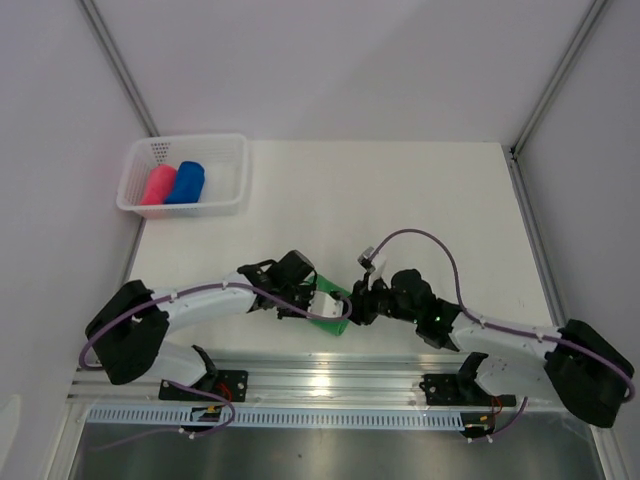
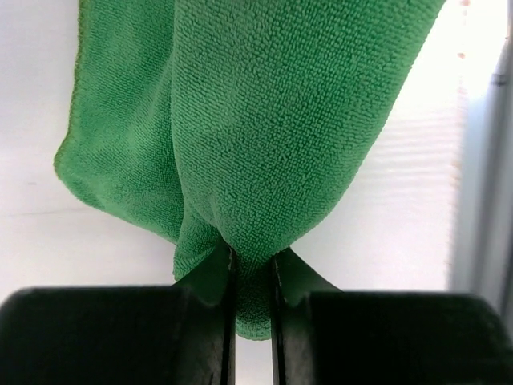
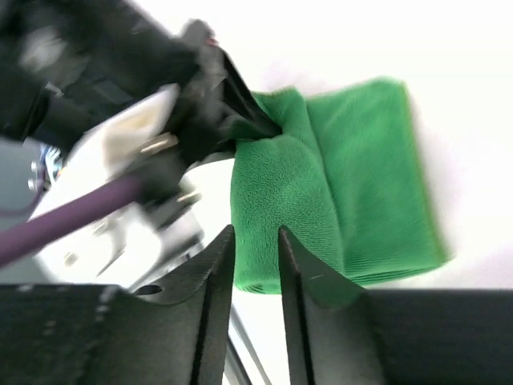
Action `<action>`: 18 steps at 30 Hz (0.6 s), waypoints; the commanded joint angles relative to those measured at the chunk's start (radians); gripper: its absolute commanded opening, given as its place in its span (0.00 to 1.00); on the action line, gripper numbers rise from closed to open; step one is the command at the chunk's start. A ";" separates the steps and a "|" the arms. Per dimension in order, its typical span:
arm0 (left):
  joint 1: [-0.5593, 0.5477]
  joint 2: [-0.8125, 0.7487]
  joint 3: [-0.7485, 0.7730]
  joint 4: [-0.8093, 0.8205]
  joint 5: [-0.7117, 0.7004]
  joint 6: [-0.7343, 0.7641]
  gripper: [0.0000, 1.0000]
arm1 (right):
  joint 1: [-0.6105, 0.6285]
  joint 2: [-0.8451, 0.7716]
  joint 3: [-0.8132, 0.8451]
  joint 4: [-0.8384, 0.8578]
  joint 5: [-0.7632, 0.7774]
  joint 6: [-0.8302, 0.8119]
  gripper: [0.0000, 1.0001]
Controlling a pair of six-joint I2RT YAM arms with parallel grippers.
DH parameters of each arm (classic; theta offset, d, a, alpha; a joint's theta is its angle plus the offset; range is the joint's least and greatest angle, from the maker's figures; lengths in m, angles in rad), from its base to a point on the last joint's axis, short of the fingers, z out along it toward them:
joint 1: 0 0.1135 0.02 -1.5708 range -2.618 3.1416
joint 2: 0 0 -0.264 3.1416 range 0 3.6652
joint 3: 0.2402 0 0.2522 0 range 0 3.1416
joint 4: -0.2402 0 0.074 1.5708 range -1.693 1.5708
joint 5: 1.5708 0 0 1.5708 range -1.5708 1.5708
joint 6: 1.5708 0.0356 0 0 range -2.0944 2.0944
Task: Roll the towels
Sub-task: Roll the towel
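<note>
Pinching green towel (image 2: 272,120) in left hand (image 2: 252,265), right hand (image 3: 255,241) parted beside it

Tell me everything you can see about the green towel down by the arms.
The green towel is a plain bright green cloth with a fine looped, microfibre-like weave. It is folded over into soft thick layers, loosely bunched rather than tightly rolled, and lies on the white table near its front edge, between the two arms. The left gripper is shut on a fold at one end. The right gripper stands open at its near edge; whether it touches the cloth cannot be told.
</note>
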 commanded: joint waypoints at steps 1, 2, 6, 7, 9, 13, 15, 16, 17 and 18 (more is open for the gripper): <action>0.014 -0.019 0.049 -0.247 0.149 -0.037 0.14 | 0.045 -0.138 -0.032 -0.134 0.061 -0.183 0.32; 0.017 -0.014 0.056 -0.262 0.157 -0.032 0.15 | 0.054 -0.203 -0.040 -0.148 0.069 -0.202 0.34; 0.038 0.048 0.104 -0.344 0.218 -0.015 0.18 | 0.131 -0.343 -0.084 -0.159 0.123 -0.309 0.39; 0.046 0.064 0.133 -0.376 0.223 -0.009 0.18 | 0.173 -0.363 -0.098 -0.147 0.132 -0.341 0.39; 0.050 0.099 0.148 -0.399 0.232 -0.004 0.19 | 0.216 -0.394 -0.133 -0.108 0.152 -0.436 0.41; 0.067 0.182 0.210 -0.445 0.285 0.006 0.20 | 0.324 -0.350 -0.121 -0.103 0.239 -0.544 0.45; 0.075 0.199 0.225 -0.459 0.305 0.009 0.22 | 0.355 -0.308 -0.094 -0.108 0.280 -0.601 0.47; 0.083 0.216 0.230 -0.463 0.316 0.009 0.23 | 0.370 -0.264 -0.085 -0.108 0.299 -0.619 0.47; 0.084 0.223 0.239 -0.466 0.319 0.009 0.23 | 0.393 -0.241 -0.075 -0.100 0.355 -0.635 0.48; 0.086 0.228 0.241 -0.469 0.324 0.009 0.24 | 0.402 -0.219 -0.057 -0.097 0.374 -0.664 0.50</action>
